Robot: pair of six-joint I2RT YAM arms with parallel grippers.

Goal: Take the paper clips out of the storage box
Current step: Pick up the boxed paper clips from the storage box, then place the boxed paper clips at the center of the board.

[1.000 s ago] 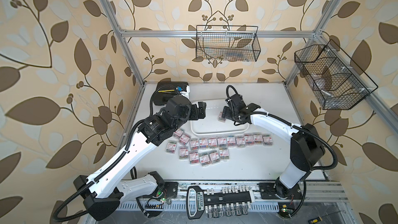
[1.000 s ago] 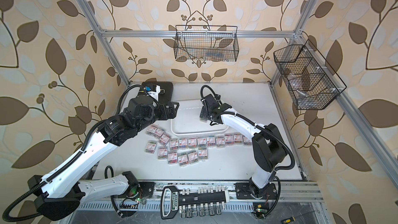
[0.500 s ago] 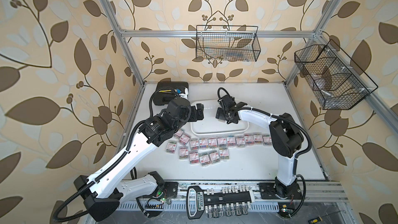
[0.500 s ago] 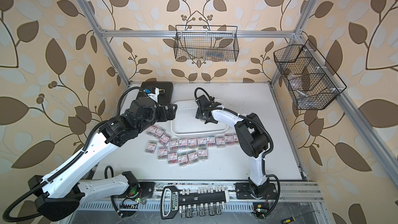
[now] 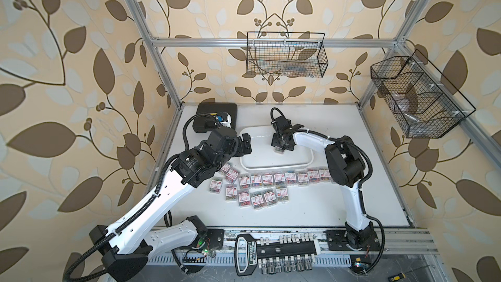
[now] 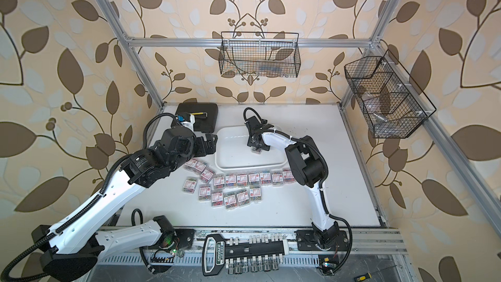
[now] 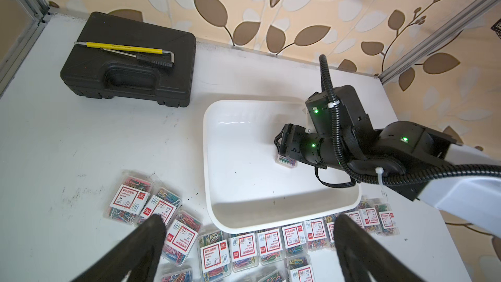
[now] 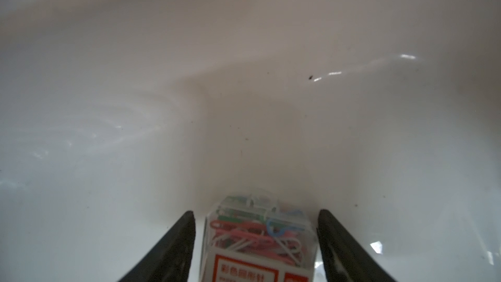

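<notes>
The storage box (image 5: pixel 276 167) (image 6: pixel 249 168) (image 7: pixel 208 158) is a shallow white tray at mid-table. One clear box of paper clips (image 5: pixel 278 150) (image 6: pixel 256 150) (image 7: pixel 286 161) (image 8: pixel 257 234) lies on its floor. My right gripper (image 5: pixel 280 147) (image 8: pixel 256 211) reaches down into the tray and straddles that box, fingers close on both sides, a thin gap showing on one side. Several more paper clip boxes (image 5: pixel 271 183) (image 6: pixel 238 183) (image 7: pixel 244 248) lie on the table in front of the tray. My left gripper (image 5: pixel 245 145) (image 7: pixel 249 219) hovers open and empty by the tray's left end.
A black hard case (image 5: pixel 214 116) (image 7: pixel 130 61) with a yellow tool on its lid sits at the back left. Black wire baskets hang on the back wall (image 5: pixel 284 55) and the right wall (image 5: pixel 417 99). A socket rail (image 5: pixel 273 250) lies along the front.
The right arm's elbow has swung in towards the middle, its gripper has come down round the box in the tray, and its jaws have narrowed. The left arm has hardly moved.
</notes>
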